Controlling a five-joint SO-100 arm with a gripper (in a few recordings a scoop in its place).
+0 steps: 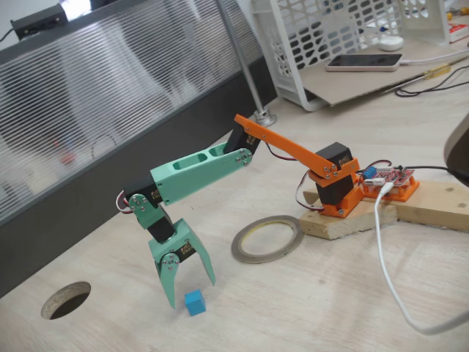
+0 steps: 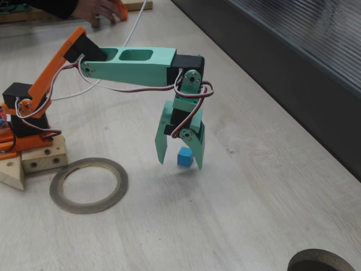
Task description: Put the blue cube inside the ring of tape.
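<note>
Blue cube (image 1: 194, 302) rests on the table between the spread-apart fingers of the green tool (image 1: 192, 292), seemingly untouched

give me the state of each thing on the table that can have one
gripper: open, pointing down, fingertips low around the cube
blue cube: on the table, between the green fingers, not gripped
ring of tape: lying flat on the table, nothing inside it
round hole in the table: open, nothing in it
phone: lying flat on cardboard, screen dark
</note>
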